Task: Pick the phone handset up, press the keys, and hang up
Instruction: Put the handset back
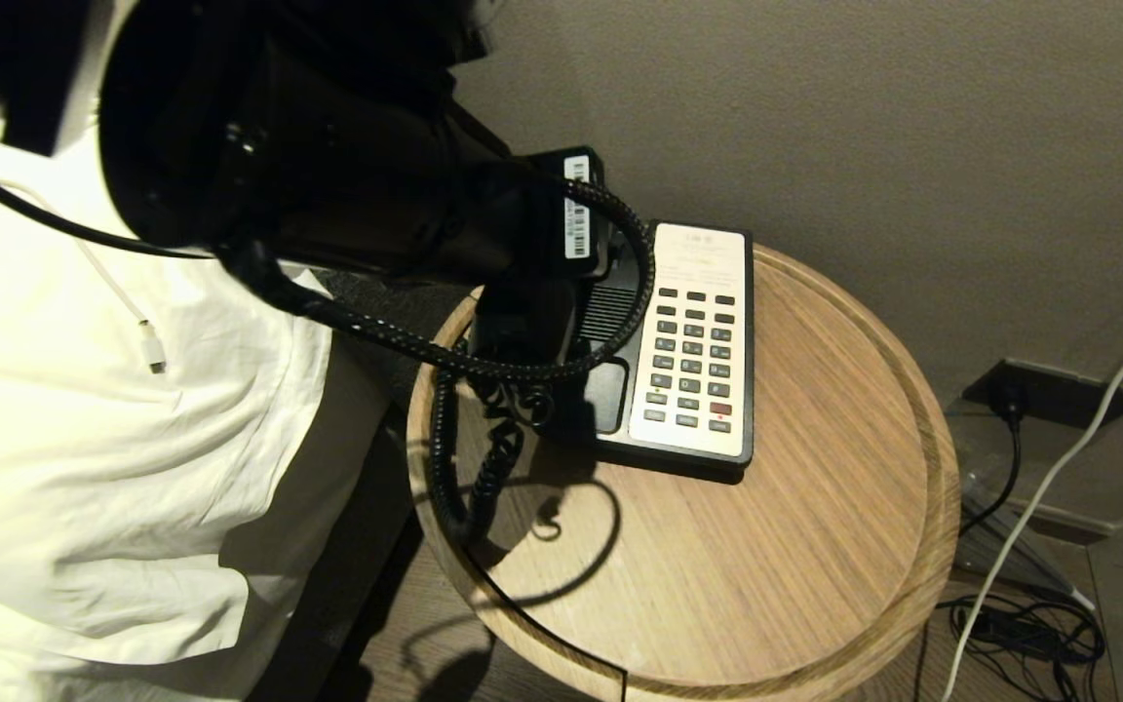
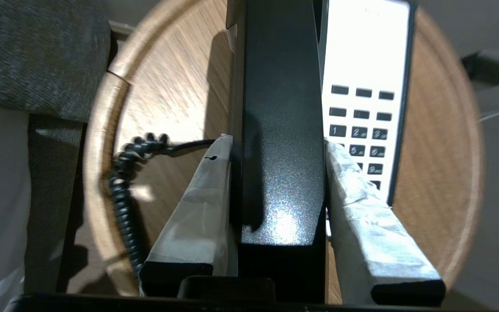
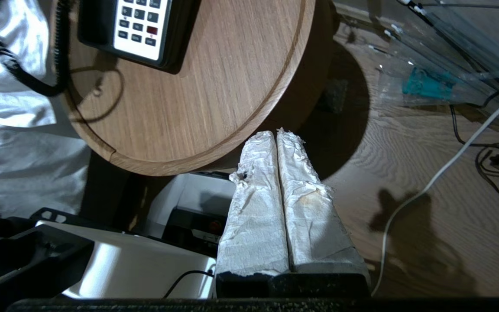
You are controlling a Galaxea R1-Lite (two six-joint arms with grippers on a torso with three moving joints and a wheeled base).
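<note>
Gripping the phone handset [image 2: 282, 143] across its middle, the left gripper [image 2: 280, 173] has both padded fingers [image 2: 197, 208] flat against the black sides, handset just beside the keys [image 1: 691, 359] and above the phone base [image 1: 620, 390]. Coiled cord [image 1: 445, 439] hangs off the base's left side toward the round wooden table [image 1: 766, 565] edge. Right gripper [image 3: 277, 143] sits off the table's near rim, fingers pressed together, empty. My read: hold the handset level, clear of the keys, leaving the cord slack; bring those closed fingertips straight down on one key at a time.
</note>
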